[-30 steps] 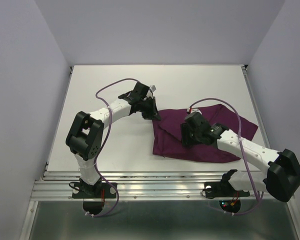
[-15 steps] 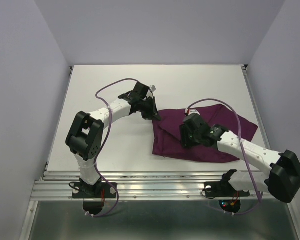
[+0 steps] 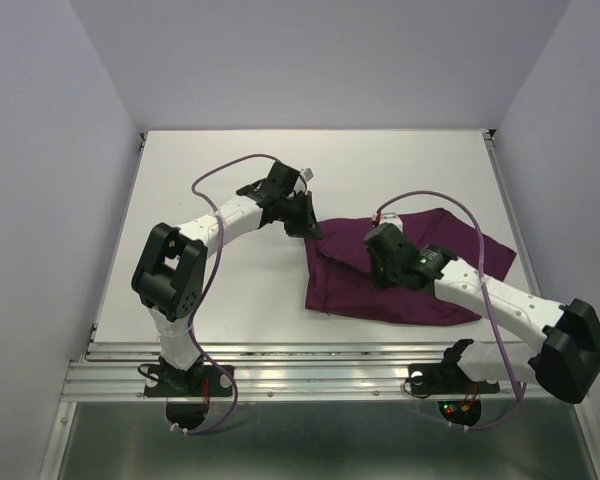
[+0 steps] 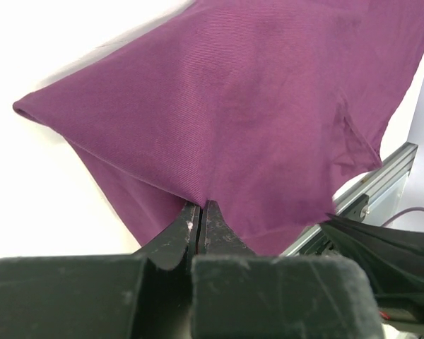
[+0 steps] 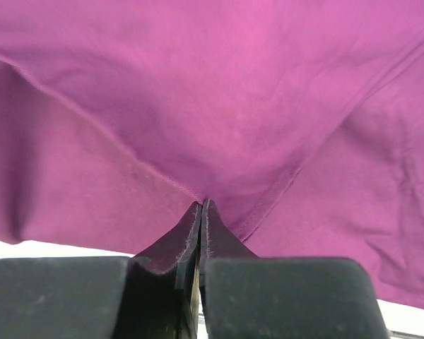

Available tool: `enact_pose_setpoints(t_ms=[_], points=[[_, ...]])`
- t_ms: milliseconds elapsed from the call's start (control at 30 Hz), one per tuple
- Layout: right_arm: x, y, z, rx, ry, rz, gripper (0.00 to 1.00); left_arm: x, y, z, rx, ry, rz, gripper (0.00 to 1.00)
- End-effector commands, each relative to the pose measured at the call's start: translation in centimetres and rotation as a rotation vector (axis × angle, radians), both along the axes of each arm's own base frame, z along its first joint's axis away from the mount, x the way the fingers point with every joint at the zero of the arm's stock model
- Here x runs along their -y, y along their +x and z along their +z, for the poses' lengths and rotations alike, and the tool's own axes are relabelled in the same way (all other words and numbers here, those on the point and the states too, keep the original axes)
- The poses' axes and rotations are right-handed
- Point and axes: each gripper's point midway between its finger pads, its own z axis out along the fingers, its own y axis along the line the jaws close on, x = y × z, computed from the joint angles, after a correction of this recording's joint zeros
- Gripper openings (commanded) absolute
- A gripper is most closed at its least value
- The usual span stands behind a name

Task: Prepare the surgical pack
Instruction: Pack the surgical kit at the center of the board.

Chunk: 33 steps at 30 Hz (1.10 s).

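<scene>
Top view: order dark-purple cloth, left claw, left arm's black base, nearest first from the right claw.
1. The dark-purple cloth, pinched by the right claw.
2. The left claw, on the cloth's far-left corner.
3. The left arm's black base, at near left.

The purple cloth (image 3: 430, 235) fills the way ahead of and under the left gripper (image 4: 200, 206), and just beyond it the right gripper (image 5: 202, 206) and its arm (image 3: 480, 292) lie across that cloth. To the left of the left gripper and past both tools, the white table (image 3: 380, 165) lies bare up to the walls (image 3: 40, 200). The cloth humps, so something may sit beneath; the views cannot settle it.
</scene>
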Motion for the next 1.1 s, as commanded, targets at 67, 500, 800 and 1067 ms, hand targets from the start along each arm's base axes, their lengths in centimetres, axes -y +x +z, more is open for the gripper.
enact_pose_setpoints(t_ms=[67,500,800,1067], points=[[-0.7,1.7,6.9,0.167,0.105,-0.018,0.01,1.4,-0.6,4.5,0.073,-0.077,-0.072,0.0],[0.6,-0.8,7.8,0.077,0.095,-0.041,0.01,0.8,-3.6,3.7,0.039,-0.056,-0.158,0.0],[0.1,-2.3,5.1,-0.043,0.1,-0.048,0.01,0.4,-5.5,1.0,-0.008,-0.033,-0.216,0.0],[0.5,-4.0,1.6,-0.154,0.069,-0.089,0.22,-1.8,-7.5,-0.9,-0.015,0.096,-0.237,0.27]])
